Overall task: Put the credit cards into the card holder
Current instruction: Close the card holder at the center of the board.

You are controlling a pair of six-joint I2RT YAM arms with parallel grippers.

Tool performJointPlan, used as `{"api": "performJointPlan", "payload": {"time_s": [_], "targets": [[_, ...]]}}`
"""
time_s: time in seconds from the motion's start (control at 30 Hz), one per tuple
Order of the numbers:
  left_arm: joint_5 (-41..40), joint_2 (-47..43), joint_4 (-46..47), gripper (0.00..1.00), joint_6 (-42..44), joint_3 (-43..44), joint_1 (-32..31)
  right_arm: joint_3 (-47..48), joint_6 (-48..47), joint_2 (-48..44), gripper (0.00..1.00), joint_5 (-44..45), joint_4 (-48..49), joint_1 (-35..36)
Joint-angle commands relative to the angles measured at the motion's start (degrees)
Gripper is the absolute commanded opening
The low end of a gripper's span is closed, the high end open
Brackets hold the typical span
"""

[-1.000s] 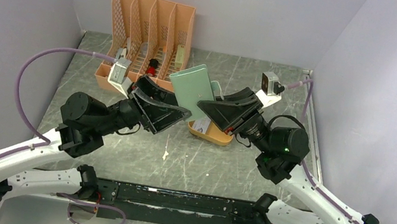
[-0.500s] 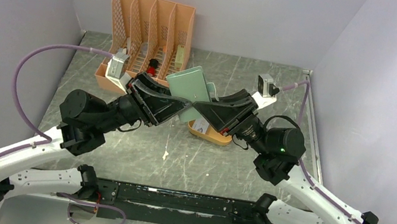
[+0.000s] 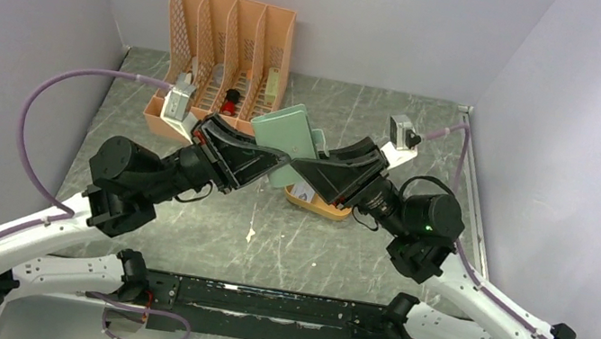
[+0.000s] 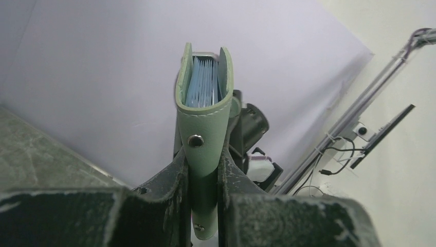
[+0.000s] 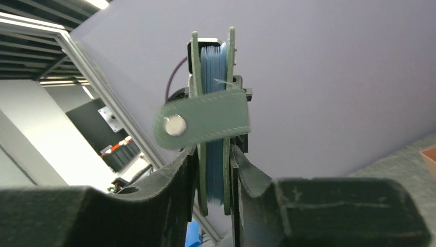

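The sage-green card holder (image 3: 287, 130) is held up above the table, folded shut, between both arms. My left gripper (image 3: 284, 160) is shut on its spine edge; in the left wrist view the card holder (image 4: 204, 128) stands between the fingers (image 4: 175, 180), its blue sleeves on top. My right gripper (image 3: 297, 163) is opening at the opposite edge; in the right wrist view the card holder (image 5: 213, 82) shows its snap tab (image 5: 203, 123) hanging loose across it. One pale credit card (image 3: 304, 192) lies in the mustard tray (image 3: 329, 208), mostly hidden under the right gripper.
A peach lattice desk organizer (image 3: 228, 40) stands at the back left, small items in its slots. The enclosure walls close in left, right and behind. A small pale scrap (image 3: 250, 234) lies on the marbled table (image 3: 268, 237).
My left gripper closed on the card holder's edge. The right gripper brought the card holder slightly down and left, and it tilted a little.
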Motion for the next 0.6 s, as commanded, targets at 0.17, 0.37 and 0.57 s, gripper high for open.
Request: {"api": "performJointPlan", "payload": {"time_s": [0.17,0.37,0.57], "targets": [[-11.84,-2.18,-29.83,0.05,3.90,10.21,0.06,15.28,-18.27,-4.17,0.50,6.15,-38.51,0.30],[-15.97,-1.04,-42.67,0.05,3.41,14.84,0.05,21.93,-23.12,-2.07,0.53,10.45,-53.17,0.34],[-15.79,-0.41,-44.94,0.05,4.12,16.73,0.07,22.84,-21.47,1.80,0.52,9.68,-52.70,0.30]]}}
